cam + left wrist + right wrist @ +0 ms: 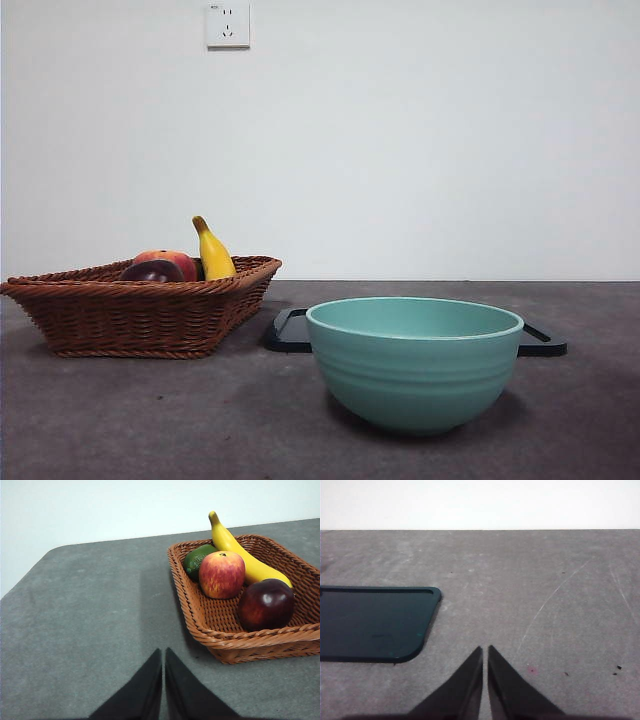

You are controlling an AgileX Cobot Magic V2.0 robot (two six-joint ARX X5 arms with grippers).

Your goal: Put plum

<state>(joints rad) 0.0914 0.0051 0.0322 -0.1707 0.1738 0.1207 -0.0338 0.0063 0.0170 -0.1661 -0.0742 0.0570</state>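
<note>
The plum point(265, 604) is a glossy dark maroon fruit lying in a brown wicker basket point(215, 625); in the front view the plum point(152, 271) just peeks over the basket point(140, 310) rim at the left. My left gripper point(163, 652) hovers over bare table beside the basket, jaws shut and empty, a short way from the plum. My right gripper point(485, 650) is shut and empty over the grey table, beside a dark tray point(370, 625). Neither arm shows in the front view.
The basket also holds a red-orange apple point(221, 574), a yellow banana point(240, 552) and a green fruit point(196, 560). A teal bowl point(415, 360) stands at the front centre, with the black tray point(290, 330) behind it. A white wall backs the table.
</note>
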